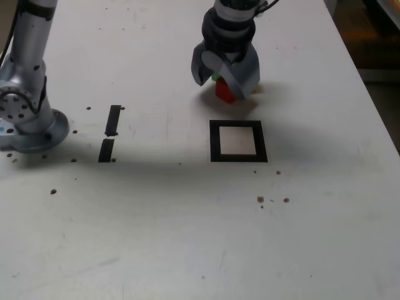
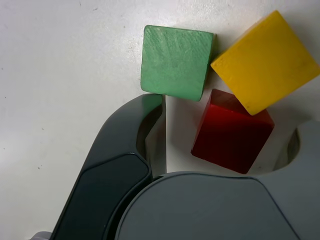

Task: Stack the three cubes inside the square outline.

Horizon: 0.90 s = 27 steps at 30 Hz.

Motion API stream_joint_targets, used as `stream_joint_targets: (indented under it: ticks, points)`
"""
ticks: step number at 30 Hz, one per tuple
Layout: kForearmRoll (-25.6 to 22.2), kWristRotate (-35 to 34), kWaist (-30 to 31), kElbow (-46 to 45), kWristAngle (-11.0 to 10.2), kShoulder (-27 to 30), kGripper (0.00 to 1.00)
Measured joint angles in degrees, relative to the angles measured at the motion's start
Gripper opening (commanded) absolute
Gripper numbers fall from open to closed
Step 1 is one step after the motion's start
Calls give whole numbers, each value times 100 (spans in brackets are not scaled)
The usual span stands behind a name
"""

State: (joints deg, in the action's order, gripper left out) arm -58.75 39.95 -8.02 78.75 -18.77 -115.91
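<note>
Hand (image 2: 222,132) angled down over red cube (image 2: 233,132) | fingers apart (red cube between them) | arm (image 1: 230,28) overhead

Arm (image 1: 27,78), one, pale grey with dark bands: base at the exterior view's left, round foot on the desk (image 1: 156,237), a lower section rising from it and out of the frame at the top; middle length out of view. Wrist (image 1: 229,28), one, dark and grey, entering from the top edge, right of centre in the exterior view, with a black cable beside it. Claw (image 1: 226,70), one, two-jawed, grey: pointed downward, jaws parted, low over the desk. Jaws in the wrist view: one dark and slender, one paler and broad, gap between.
</note>
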Motion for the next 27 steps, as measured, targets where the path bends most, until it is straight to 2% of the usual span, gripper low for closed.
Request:
stream_joint_targets:
  ticks: [3, 8, 14, 21, 27]
  points:
    - [19, 4, -18, 19, 12, -66, 79]
    - [114, 13, -20, 19, 54, -125, 61]
    - [209, 13, -20, 6, 99, -134, 46]
    - [293, 13, -20, 16, 211, -156, 24]
    - [177, -49, -26, 20, 322, -107, 16]
